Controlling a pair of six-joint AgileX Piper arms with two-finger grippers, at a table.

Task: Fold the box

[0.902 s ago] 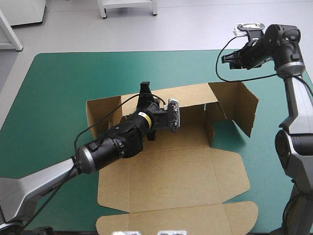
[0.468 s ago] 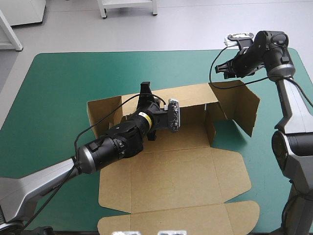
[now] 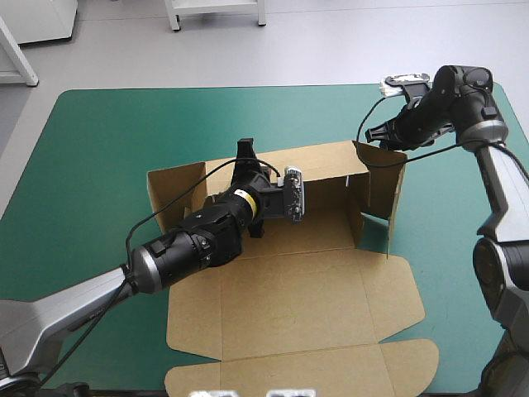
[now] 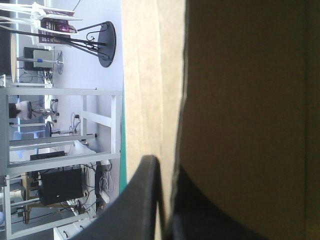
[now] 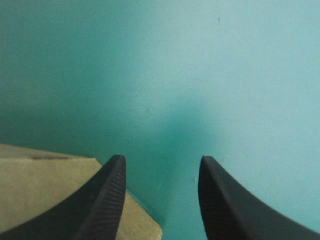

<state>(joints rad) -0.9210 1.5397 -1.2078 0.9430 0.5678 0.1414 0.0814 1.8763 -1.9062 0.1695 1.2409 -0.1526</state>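
Partly raised, the box [image 3: 306,289] is pinched by left tool [image 4: 162,170]; right tool [image 5: 161,162] gapes empty.

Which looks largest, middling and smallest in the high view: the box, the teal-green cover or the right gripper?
1. The teal-green cover, largest by far.
2. The box, spread over the cover's middle.
3. The right gripper, smallest. It is farther from the camera, but the gap is too wide to change the order.

Box [image 3: 318,236] floor (left part) hidden under left arm [image 3: 190,244]
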